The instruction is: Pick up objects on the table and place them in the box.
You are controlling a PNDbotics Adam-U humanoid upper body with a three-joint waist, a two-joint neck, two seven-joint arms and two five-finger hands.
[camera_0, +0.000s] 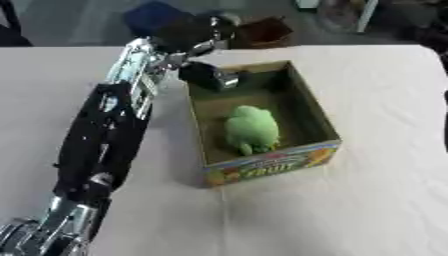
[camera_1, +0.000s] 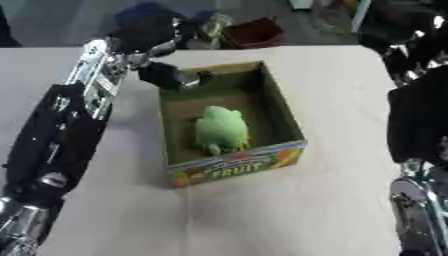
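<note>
Table (camera_0: 367, 100) carrying an open cardboard box (camera_0: 319, 117), printed front at 6 o'clock. Left arm reaches over the box's 11 o'clock corner, its robot hand (camera_0: 208, 76) above the interior (thumb and a finger spread apart). Green plush toy (camera_0: 252, 129) lies inside, apparently already delivered.

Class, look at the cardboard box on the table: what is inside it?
A green soft toy lies on the floor of the box. The left hand reaches in over the far left corner, hiding part of the rim there, its thumb and a finger spread apart.
</note>
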